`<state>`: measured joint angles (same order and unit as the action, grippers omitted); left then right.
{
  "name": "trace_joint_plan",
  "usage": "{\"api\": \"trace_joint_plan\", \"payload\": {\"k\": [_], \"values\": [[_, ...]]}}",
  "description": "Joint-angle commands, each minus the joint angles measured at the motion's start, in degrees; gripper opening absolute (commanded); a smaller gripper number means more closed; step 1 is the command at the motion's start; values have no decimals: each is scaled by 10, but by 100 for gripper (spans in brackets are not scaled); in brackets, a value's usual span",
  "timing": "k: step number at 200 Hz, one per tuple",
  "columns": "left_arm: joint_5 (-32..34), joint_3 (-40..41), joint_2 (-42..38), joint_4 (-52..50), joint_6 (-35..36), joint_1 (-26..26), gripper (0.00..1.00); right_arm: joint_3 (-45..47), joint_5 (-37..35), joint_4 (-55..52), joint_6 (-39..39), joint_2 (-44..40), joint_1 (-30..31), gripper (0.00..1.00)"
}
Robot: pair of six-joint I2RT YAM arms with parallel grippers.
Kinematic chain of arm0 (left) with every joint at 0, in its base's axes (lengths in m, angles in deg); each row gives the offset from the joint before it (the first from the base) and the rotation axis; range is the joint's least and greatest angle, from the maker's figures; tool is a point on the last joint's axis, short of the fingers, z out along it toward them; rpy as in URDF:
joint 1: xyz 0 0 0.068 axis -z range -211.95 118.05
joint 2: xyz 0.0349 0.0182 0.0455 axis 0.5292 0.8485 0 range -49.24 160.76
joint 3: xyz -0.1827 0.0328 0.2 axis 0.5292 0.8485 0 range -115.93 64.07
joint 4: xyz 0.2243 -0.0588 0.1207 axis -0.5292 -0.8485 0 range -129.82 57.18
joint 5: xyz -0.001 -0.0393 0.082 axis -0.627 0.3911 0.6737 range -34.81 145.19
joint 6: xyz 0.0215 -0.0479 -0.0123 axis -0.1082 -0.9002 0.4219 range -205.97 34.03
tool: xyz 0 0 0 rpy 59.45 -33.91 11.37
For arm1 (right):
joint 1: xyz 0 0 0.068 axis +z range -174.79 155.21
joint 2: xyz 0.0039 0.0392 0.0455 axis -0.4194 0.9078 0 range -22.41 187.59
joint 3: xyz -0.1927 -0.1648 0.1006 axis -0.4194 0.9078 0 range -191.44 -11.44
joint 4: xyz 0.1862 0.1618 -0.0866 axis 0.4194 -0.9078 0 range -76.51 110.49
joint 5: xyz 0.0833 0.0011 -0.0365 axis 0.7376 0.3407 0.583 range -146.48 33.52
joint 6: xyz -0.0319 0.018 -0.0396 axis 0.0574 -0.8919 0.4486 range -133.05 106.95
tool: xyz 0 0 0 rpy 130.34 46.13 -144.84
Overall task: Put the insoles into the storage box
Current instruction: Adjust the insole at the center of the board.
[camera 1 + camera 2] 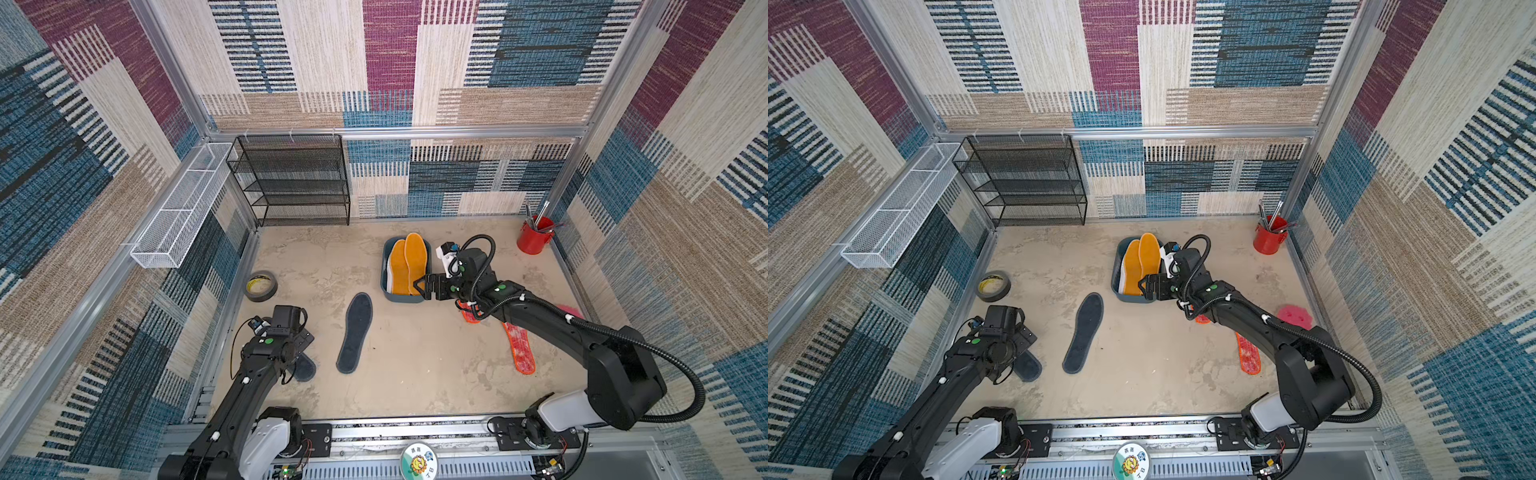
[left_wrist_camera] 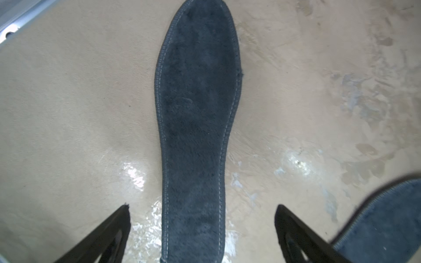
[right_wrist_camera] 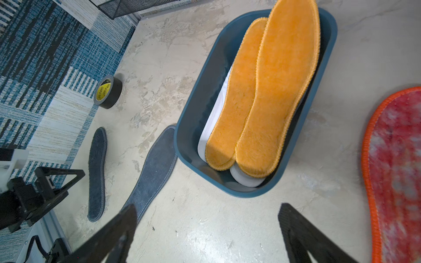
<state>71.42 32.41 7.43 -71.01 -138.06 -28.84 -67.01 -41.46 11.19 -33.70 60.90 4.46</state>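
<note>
Left pincer (image 2: 202,206) spread wide, pointing down, right pincer (image 3: 208,205) agape, arm stretched forward

Black arms (image 1: 540,316) with white base housings (image 1: 561,409), green dots (image 1: 501,286), corrugated black cable (image 1: 700,390)

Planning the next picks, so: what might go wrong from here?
1. One fuzzy orange insole overhangs the rim of the teal plastic storage box; added insoles may slide out.
2. The flat dark grey felt insole lies flush on the table below the open left gripper; a pinch may slip.
</note>
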Motion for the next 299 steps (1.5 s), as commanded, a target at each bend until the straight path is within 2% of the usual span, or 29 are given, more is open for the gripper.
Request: {"api": "trace_joint_plan", "payload": {"k": [1,72,161,221,242,263,275,299], "values": [[-1,1,34,55,2,-11,100,4,7,16,5,-7,-2,98],[-77,-3,166,139,15,-25,96,11,0,20,-4,-18,-13,98],[-183,-19,265,214,35,-18,67,13,4,16,-11,-33,-32,98],[-230,-44,299,213,40,15,65,16,11,12,-15,-43,-41,98],[-252,-40,286,205,40,24,65,15,12,11,-15,-45,-43,98],[-253,-42,225,194,42,29,69,15,12,10,-15,-43,-45,98],[-216,-55,183,157,43,30,72,14,13,10,-14,-40,-45,98],[-100,-54,93,97,20,30,78,11,16,12,-13,-35,-45,98]]}}
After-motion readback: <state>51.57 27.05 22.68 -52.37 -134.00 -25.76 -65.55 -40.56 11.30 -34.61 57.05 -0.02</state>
